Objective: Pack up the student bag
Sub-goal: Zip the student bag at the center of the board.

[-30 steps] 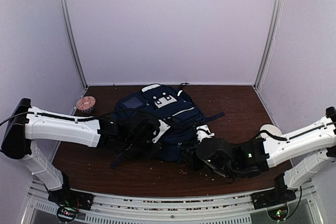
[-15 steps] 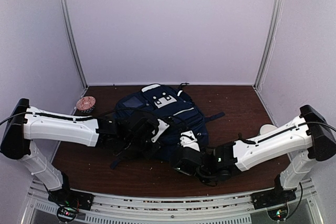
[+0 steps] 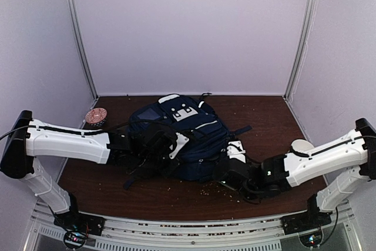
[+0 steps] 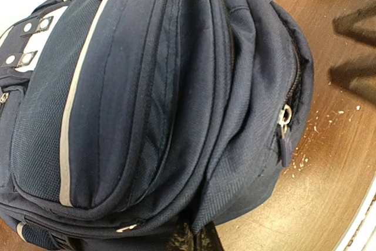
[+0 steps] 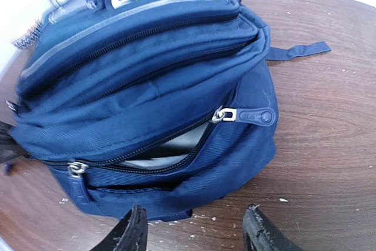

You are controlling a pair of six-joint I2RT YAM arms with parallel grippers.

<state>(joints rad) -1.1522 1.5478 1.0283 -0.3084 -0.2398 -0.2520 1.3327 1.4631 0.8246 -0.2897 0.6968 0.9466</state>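
The student bag (image 3: 182,127) lies flat in the middle of the brown counter (image 3: 267,119), with its white patches toward the back wall and its opposite end toward the arms.

In the overhead view the left hand (image 4: 194,241) is at the bag's lower-left side. Its own wrist view shows the dark fingers pressed together at the bottom edge of the frame, touching the navy fabric. I cannot tell whether a fold is caught between them.

The right hand (image 5: 197,234) sits low over the counter, just beside the bag's lower-right corner. Its fingers (image 5: 134,233) are spread and hold nothing, and in its wrist view the left fingertip overlaps the bag's lower edge.

From that side, the long zip of the near compartment stands partly open, and a pale grey surface (image 5: 170,150) shows inside. One zip pull (image 5: 244,115) lies at the right end of the opening and another (image 5: 75,170) at the left.

Crumbs (image 3: 211,191) dot the counter in front of the bag. A small round reddish object (image 3: 96,117) sits at the counter's left edge, and a white round object (image 3: 301,145) sits at the right, behind the right arm.
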